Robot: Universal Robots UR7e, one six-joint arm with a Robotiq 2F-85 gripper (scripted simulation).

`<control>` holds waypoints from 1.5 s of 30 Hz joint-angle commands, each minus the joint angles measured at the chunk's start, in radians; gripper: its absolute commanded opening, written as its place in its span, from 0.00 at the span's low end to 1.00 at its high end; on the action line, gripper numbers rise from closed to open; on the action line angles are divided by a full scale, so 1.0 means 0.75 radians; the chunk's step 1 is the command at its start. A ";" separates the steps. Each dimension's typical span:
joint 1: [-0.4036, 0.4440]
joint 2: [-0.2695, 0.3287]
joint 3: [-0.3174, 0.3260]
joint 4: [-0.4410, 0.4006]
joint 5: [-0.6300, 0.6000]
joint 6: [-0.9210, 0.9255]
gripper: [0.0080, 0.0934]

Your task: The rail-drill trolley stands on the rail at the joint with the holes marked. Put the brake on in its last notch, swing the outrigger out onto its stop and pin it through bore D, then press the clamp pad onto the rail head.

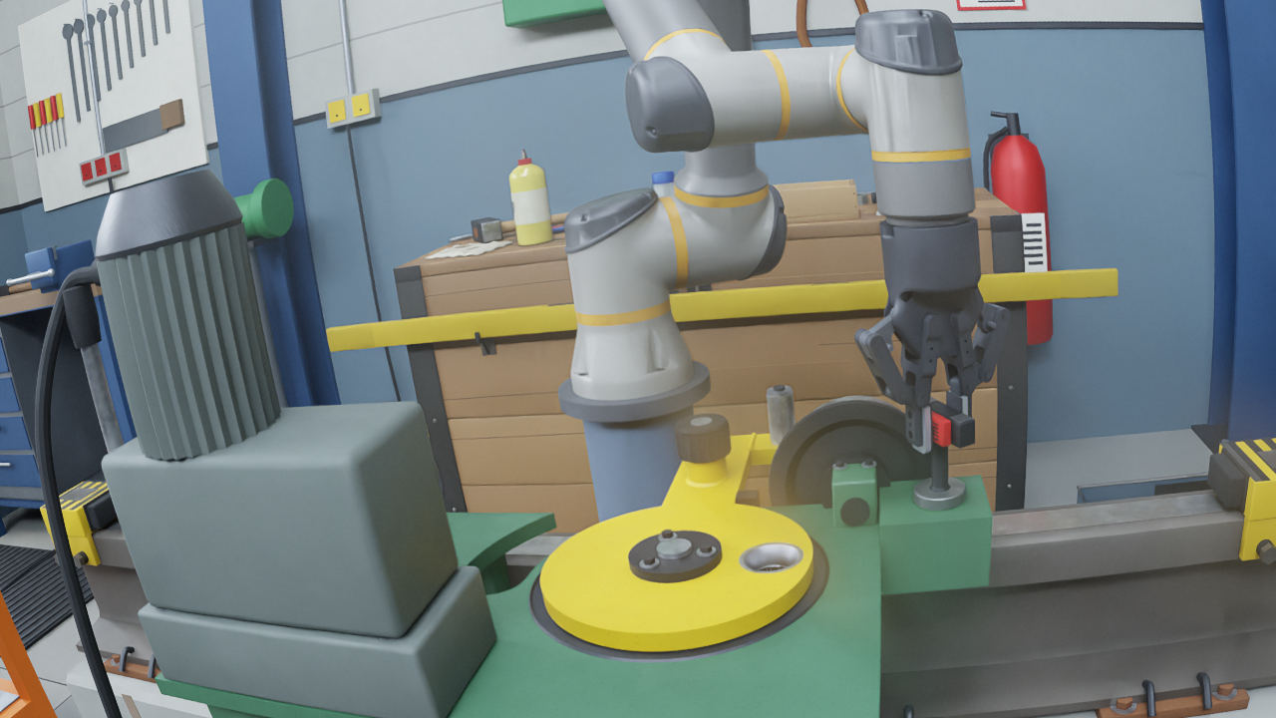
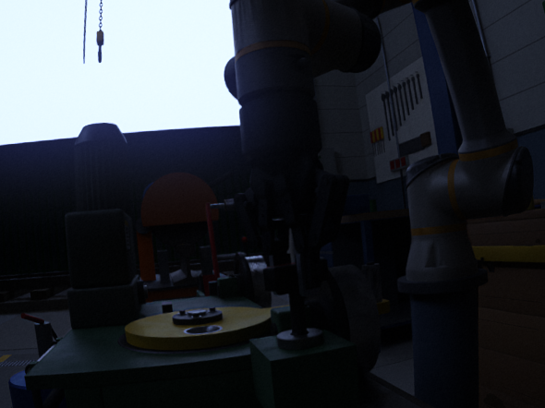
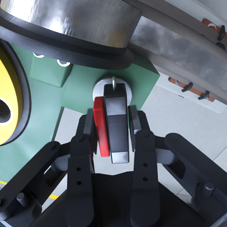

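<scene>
The locking pin's handle, a dark grip with a red trigger plate along one side, stands on a thin post with a round grey base on the green trolley block by the wheel. My gripper comes down from above and is closing around the handle, one finger beside the red plate and the other beside the dark grip. The yellow outrigger disc with its hub and an open bore lies to the left on the deck.
The steel wheel stands right behind the pin. The rail runs off to the right. A grey motor housing fills the left foreground. A black knob and a small steel cylinder stand behind the disc. The second side camera is dark.
</scene>
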 commanded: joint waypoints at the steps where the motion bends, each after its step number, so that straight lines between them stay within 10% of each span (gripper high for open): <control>1: 0.000 -0.001 -0.001 -0.001 0.000 0.000 0.32; 22: 0.000 -0.001 -0.001 -0.001 0.000 0.000 0.25; 23: 0.000 -0.001 -0.001 -0.001 0.000 0.000 0.00; 45: 0.000 -0.001 -0.001 0.000 0.000 0.000 0.00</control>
